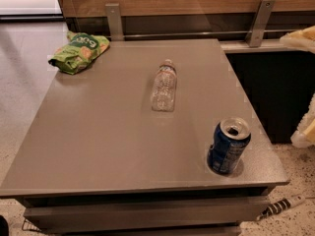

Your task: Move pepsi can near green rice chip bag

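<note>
The pepsi can [228, 146], dark blue with a silver top, stands upright near the front right corner of the grey table [98, 141]. The green rice chip bag [78, 51], lime green and wrinkly, lies at the table's far left corner. The two are far apart, on a diagonal across the table. My gripper [306, 130] shows only as pale cream parts at the right edge of the camera view, beyond the table and to the right of the can. It touches and holds nothing that I can see.
A clear plastic bottle [164, 86] lies on its side near the middle of the table, between can and bag. A wooden wall with two metal brackets [114, 19] runs behind. A dark cabinet [261, 92] stands at the right. A power strip [285, 205] lies on the floor.
</note>
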You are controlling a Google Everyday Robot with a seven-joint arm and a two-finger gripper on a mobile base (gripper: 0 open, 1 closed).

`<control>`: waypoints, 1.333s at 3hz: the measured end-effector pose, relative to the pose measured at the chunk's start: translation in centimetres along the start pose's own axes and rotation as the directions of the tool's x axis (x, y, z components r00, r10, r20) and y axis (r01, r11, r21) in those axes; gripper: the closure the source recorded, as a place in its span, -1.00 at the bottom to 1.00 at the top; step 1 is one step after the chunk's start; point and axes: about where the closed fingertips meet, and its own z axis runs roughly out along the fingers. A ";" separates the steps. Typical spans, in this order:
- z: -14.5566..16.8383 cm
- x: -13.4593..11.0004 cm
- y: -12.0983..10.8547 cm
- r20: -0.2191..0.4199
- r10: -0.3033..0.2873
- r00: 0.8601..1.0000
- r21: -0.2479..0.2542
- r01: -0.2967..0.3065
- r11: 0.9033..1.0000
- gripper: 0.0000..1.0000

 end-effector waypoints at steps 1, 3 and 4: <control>1.8 -0.7 1.4 0.194 -0.018 0.981 -0.024 0.023 0.999 -1.00; 6.4 1.5 1.1 0.421 0.046 0.906 -0.051 -0.027 0.998 -1.00; 7.6 3.6 2.0 0.505 0.103 0.857 -0.055 -0.087 0.995 -1.00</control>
